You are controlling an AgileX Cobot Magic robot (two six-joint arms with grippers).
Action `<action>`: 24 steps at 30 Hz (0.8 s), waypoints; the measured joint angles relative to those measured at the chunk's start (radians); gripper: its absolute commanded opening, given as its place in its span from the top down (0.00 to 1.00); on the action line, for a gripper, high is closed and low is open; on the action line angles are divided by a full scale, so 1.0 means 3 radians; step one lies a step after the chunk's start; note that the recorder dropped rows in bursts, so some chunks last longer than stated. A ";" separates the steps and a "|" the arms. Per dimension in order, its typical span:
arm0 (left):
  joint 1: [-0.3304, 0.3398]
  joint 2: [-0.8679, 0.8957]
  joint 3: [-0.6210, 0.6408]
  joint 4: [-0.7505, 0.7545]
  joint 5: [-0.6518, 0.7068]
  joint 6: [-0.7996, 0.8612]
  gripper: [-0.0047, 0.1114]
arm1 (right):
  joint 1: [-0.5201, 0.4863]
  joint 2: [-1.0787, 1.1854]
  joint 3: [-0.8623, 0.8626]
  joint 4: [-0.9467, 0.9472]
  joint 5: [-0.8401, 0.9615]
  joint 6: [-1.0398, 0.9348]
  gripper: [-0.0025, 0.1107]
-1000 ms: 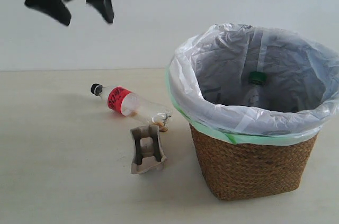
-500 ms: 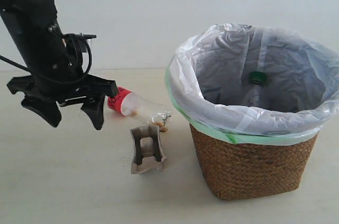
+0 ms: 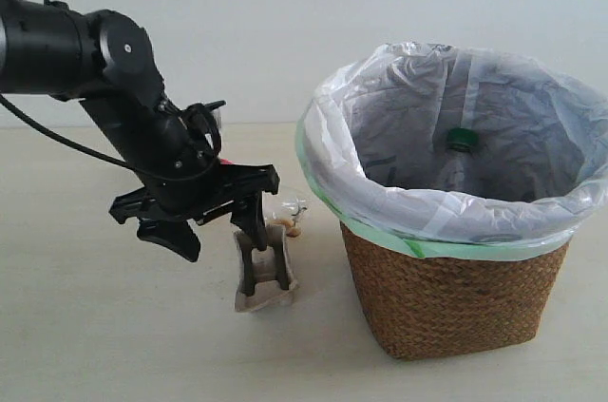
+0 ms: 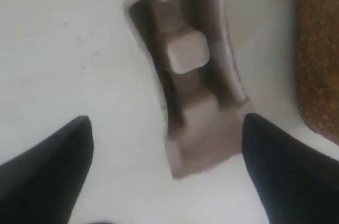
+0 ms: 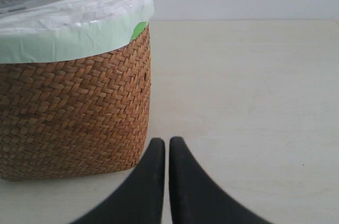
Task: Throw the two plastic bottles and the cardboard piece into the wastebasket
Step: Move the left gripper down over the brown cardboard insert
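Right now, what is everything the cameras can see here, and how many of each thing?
Green-capped bottle: one, clear, inside the wastebasket, cap up.
Second bottle: one, clear with a sliver of red showing, on the table behind the left gripper, mostly hidden.
Cardboard piece: one, grey-beige, on the table to the left of the wastebasket.
Wastebasket: one, brown woven, on the right of the table.
Bag liner: one, translucent white with a green edge, folded over the wastebasket rim.
Table: one, pale beige.
Left gripper: one, black, open, its fingers above and to the left of the cardboard piece.
Right gripper: one, black, shut, low beside the wastebasket; seen only in its wrist view.
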 measured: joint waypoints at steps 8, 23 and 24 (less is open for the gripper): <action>-0.0008 0.0154 0.0000 -0.0006 -0.0200 0.0000 0.34 | 0.0000 0.0000 0.0000 0.0000 0.0000 0.0000 0.98; -0.0142 0.0154 0.0000 -0.0149 -0.0581 0.0000 0.34 | 0.0000 0.0000 0.0000 0.0000 0.0000 0.0000 0.98; -0.0142 0.0154 0.0000 -0.0126 -0.0589 -0.0010 0.34 | 0.0000 0.0000 0.0000 0.0000 0.0000 0.0000 0.98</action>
